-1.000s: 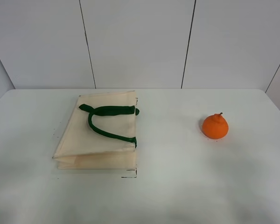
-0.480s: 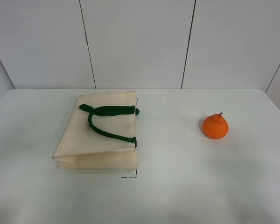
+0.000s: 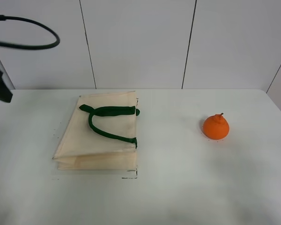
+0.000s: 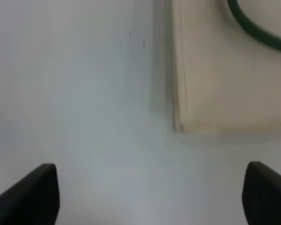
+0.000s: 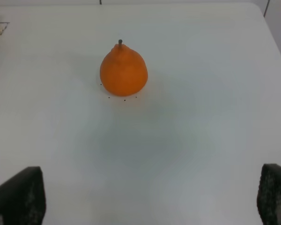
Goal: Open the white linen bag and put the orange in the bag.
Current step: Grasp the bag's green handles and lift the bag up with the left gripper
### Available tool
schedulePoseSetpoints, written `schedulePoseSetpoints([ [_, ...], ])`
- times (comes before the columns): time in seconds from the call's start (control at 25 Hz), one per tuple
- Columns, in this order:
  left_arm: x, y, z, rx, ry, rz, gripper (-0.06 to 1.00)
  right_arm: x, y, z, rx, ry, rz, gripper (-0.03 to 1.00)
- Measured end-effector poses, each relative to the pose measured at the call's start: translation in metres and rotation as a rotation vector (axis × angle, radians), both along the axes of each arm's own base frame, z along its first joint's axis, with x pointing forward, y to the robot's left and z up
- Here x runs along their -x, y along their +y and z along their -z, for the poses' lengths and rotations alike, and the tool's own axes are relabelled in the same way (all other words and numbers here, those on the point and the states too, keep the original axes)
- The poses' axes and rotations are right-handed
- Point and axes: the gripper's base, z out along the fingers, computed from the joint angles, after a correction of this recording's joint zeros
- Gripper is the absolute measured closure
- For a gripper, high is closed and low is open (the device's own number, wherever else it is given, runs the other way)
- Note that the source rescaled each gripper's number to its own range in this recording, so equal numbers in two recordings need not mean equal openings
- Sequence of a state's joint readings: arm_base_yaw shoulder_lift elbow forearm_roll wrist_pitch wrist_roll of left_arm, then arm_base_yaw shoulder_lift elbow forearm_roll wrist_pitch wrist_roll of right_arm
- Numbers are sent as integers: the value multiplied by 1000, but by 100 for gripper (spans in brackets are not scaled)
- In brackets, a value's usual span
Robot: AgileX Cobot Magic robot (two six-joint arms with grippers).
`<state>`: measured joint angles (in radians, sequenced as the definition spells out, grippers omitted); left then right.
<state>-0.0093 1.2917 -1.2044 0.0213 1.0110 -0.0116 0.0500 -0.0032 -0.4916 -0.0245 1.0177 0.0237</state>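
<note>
Currently our left end effector (image 4: 147, 194) and right end effector (image 5: 145, 194) gape empty; we might pinch both layers of the flat white linen bag (image 3: 79, 140), centre-left, sealing it.

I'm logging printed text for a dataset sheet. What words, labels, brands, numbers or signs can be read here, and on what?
None: no readable text in any view.
white linen bag: plain cloth, no print or label showing.
orange: no sticker.
table: only tiny dark marks by the bag's corner, too small to read.
</note>
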Motion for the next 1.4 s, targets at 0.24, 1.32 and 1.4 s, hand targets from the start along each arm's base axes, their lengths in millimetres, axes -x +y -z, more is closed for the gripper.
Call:
schedulePoseSetpoints([
  [0.24,-110,-1,39,6,94,-5,-6,0,0,0,0,0,0,-3],
  [1.32,-197,-121,211,46,269,-28,-6,0,0,0,0,0,0,-3],
  [1.4,-197,-121,221,42,282,-28,-6,0,0,0,0,0,0,-3],
])
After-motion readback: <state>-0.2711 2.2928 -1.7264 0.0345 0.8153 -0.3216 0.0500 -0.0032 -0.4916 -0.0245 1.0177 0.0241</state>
